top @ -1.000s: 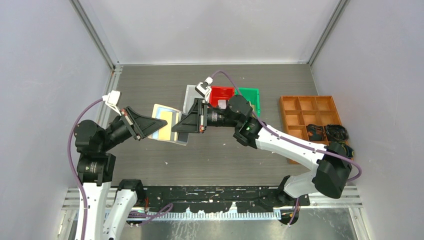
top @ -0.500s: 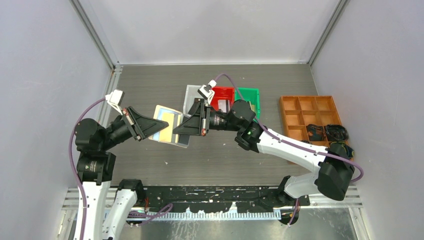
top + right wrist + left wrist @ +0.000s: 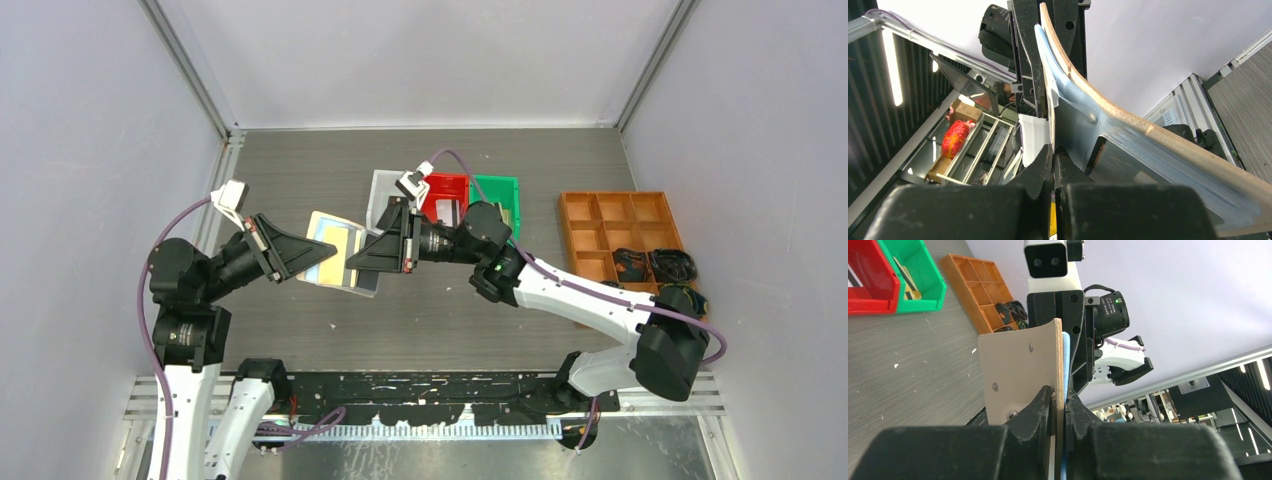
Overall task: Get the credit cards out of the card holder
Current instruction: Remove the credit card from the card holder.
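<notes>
Card holder was up off the table, just left of the red bin, stretched open between both arms, its long axis running left to right. Left claw was clamped on the tan cover's edge, and right claw was pinched tight on a clear sleeve. The red bin held something white. The green bin against its right side held a yellow striped card. Well right of the red bin, the orange compartment tray had black items in its near cells. Bare table lay nearer than the red bin and off to its left.
</notes>
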Robot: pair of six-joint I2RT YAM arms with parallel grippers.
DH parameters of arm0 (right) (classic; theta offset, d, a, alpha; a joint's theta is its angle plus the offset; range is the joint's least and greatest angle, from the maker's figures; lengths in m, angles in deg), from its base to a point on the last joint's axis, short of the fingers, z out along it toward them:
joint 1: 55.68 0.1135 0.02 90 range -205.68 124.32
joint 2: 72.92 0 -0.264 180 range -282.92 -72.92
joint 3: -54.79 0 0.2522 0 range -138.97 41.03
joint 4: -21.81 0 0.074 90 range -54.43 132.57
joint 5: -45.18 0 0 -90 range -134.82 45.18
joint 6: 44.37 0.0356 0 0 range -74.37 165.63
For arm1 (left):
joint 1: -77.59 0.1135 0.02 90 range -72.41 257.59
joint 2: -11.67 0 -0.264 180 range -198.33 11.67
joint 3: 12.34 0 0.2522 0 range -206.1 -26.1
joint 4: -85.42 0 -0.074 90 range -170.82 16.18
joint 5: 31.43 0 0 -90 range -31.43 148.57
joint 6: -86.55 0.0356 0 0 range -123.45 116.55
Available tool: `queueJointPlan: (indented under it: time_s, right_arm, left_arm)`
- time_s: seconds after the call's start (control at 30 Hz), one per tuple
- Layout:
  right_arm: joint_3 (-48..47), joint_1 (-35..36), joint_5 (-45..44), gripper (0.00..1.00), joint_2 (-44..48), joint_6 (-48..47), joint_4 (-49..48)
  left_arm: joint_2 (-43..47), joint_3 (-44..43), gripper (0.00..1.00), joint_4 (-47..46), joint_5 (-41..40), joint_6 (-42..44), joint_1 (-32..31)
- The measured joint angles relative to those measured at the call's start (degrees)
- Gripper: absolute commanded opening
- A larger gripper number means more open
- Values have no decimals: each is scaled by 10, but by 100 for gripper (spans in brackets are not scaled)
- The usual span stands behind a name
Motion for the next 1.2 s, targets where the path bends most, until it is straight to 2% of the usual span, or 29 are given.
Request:
queueJointPlan:
  time_s: [0.23, 0.27, 0.33, 0.4, 0.8, 1.07, 1.2]
  right_arm:
    - [16, -1, -1, 4, 14, -1, -2]
    - [17, -2, -1, 4, 15, 0, -2]
    - [20, -2, -1, 4, 17, -1, -1]
    - [21, -2, -1, 4, 19, 0, -1]
    - [38, -5, -4, 7, 35, -1, -2]
    - [39, -5, -3, 29, 35, 4, -2]
    - [39, -5, -1, 31, 30, 14, -7]
  left_arm:
    - [0, 0, 22, -7, -1, -8, 2]
    - [0, 0, 19, -8, -1, -11, 2]
    - [0, 0, 7, -10, 0, -16, 2]
    - [0, 0, 0, -11, -1, -15, 2]
    - [0, 0, 0, -11, -1, -15, 2]
    - [0, -4, 0, -12, -2, -17, 2]
    - [0, -11, 0, -12, -2, -17, 2]
